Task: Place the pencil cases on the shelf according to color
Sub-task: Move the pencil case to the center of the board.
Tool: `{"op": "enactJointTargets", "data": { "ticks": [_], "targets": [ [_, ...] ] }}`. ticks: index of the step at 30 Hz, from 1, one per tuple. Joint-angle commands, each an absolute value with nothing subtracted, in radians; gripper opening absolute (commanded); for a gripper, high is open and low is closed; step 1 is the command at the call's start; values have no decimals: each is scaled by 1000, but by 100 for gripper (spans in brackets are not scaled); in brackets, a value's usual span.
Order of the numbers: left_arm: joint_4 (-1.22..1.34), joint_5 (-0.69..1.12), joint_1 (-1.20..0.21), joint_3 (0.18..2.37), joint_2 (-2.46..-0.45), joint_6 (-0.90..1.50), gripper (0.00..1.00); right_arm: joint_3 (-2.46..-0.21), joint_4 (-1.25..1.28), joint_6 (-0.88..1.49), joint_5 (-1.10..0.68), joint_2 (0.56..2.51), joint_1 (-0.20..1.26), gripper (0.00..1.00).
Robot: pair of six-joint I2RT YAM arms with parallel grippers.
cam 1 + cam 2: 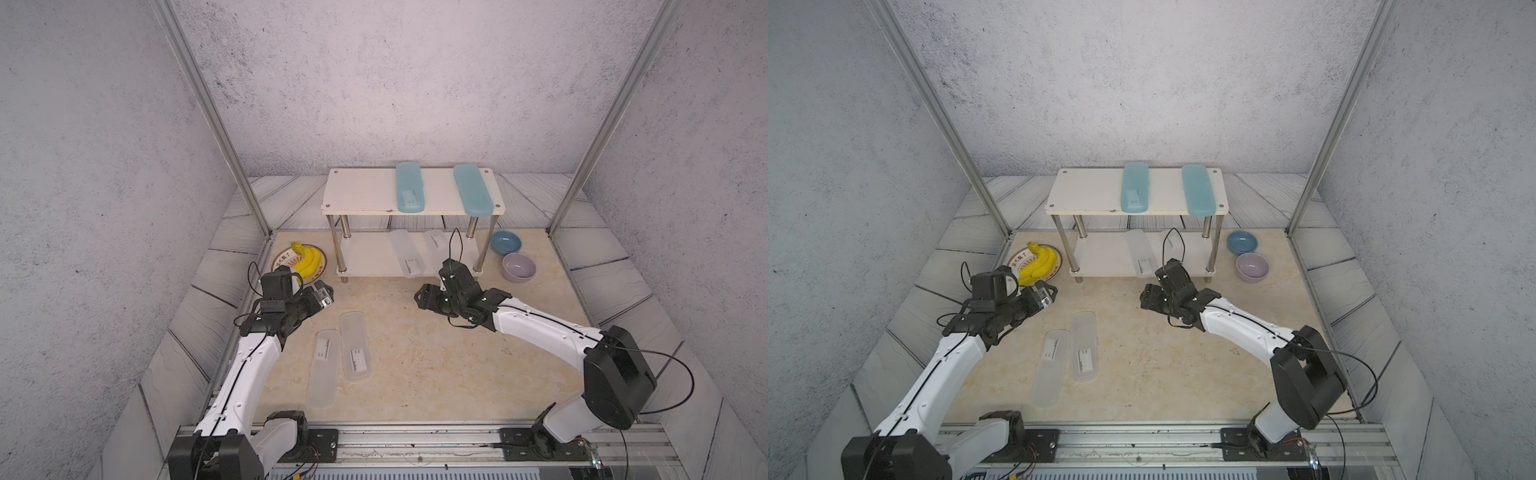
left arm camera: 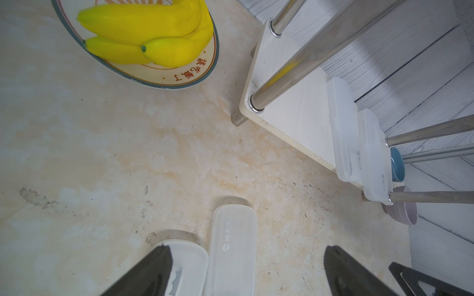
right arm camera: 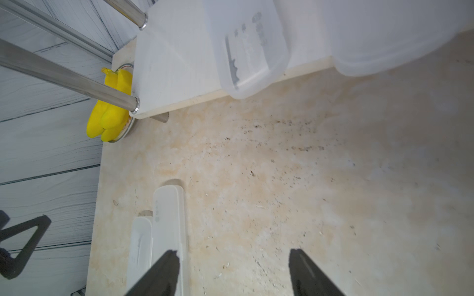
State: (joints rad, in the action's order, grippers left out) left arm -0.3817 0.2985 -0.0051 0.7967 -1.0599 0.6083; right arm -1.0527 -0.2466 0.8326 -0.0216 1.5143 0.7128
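1. Clearance: draw right gripper (image 1: 424, 297), fingers spread wide and empty, back from near edge of shelf (image 1: 361, 193); avoid nudging clear cases (image 1: 406, 253) on lower board (image 1: 365, 257).
2. Left gripper (image 2: 246, 249): fingers wide, empty, over far ends of two more clear cases lying side by side on table (image 1: 436, 365), near left.
3. Grip one table case (image 1: 356, 347) across narrow width, near mid-length; carry level.
4. Set down on lower board, left of pair there, clear of legs (image 1: 340, 253).
5. Count:
   - blue cases (image 1: 409, 187): two, on top board
   - clear cases: four, two shelved and two on table
   - bowls (image 1: 505, 242): two, right of shelf
   - plate (image 1: 275, 262) with bananas (image 1: 307, 262): one, left of shelf
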Motion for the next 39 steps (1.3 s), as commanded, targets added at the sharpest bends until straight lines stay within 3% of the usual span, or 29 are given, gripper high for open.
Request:
{"op": "enactJointTargets", "data": {
  "ticks": [1, 6, 12, 14, 25, 39],
  "targets": [
    [-359, 266, -9, 748, -1040, 671, 99, -1003, -339, 787, 37, 1497, 746, 80],
    [-331, 243, -2, 731, -1055, 700, 99, -1015, -342, 793, 34, 1539, 825, 89],
    [-394, 227, 27, 758, -1098, 706, 99, -1170, -372, 759, 22, 1691, 929, 93],
    [-408, 207, 34, 751, -1088, 707, 99, -1248, -400, 730, 21, 1753, 963, 100],
    [-387, 271, 204, 699, -1063, 720, 99, -1559, -594, 650, -6, 2030, 1056, 100],
    [-409, 266, 239, 668, -1055, 726, 99, -1857, -778, 636, 45, 2250, 1153, 100]
  ]
}}
